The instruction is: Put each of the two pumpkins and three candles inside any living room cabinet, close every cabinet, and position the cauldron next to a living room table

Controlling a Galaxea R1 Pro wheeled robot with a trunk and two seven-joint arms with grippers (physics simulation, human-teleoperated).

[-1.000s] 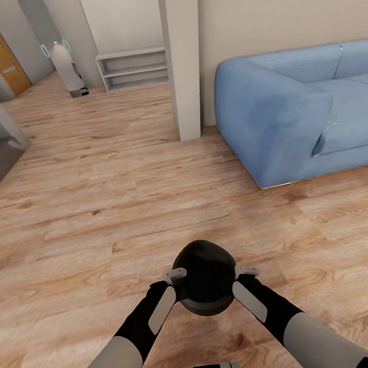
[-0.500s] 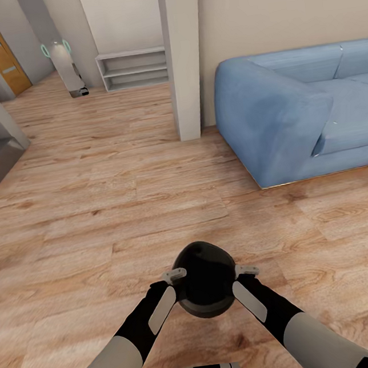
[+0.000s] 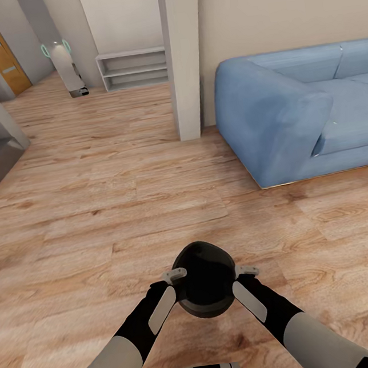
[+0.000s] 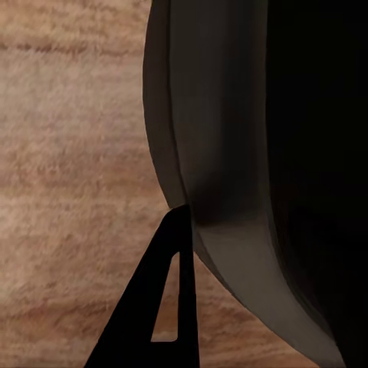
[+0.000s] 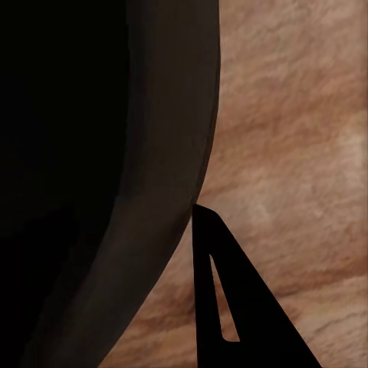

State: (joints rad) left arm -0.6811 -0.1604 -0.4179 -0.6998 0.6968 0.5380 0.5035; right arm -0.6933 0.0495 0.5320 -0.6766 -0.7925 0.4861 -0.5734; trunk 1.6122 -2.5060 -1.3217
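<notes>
Black cauldron (image 3: pixel 204 276) (above plank floor (image 3: pixel 96 218)) gripped at its sides by left pincer (image 3: pixel 173 275) and right pincer (image 3: pixel 245 270).

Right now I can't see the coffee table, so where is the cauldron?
In the head view the cauldron sits low and centre, held between the left gripper and right gripper above the plank floor, with the blue sofa ahead right.

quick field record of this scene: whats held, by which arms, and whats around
held: cauldron, black, above the floor
left gripper: against the cauldron's left side
right gripper: against its right side
jaw state: cannot tell
ahead right: blue sofa
ahead centre: pillar
far back: grey shelf unit
</notes>
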